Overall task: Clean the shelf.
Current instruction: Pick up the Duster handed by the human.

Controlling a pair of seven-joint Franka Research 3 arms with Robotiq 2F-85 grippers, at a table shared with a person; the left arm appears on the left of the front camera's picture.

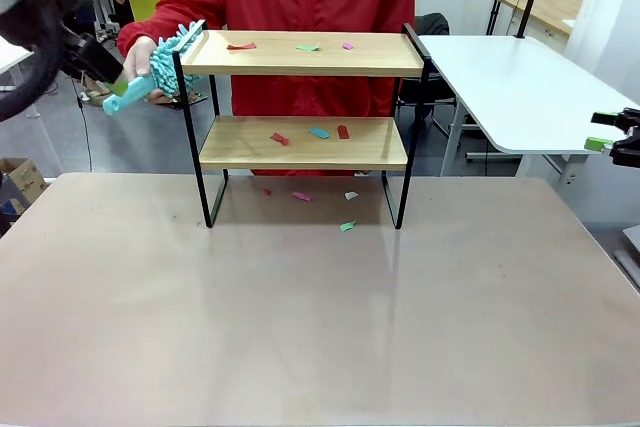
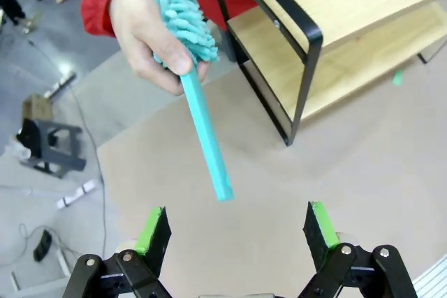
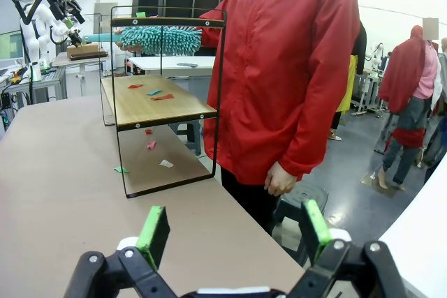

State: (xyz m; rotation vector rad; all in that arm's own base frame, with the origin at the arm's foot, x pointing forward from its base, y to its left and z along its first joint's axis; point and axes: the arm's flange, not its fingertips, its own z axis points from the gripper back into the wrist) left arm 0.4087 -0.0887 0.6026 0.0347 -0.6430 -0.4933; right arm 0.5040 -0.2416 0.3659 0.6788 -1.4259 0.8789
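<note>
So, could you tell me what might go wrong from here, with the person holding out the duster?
1. The left gripper is open and short of the slim handle of the duster; an off-centre closure could let it slip once the person's hand lets go.
2. Sweeping the shelf may just push the paper scraps onto the table, where more already lie.

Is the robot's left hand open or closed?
Open. The left hand has green-padded fingers wide apart, nothing between them; the duster handle hangs beyond.
</note>
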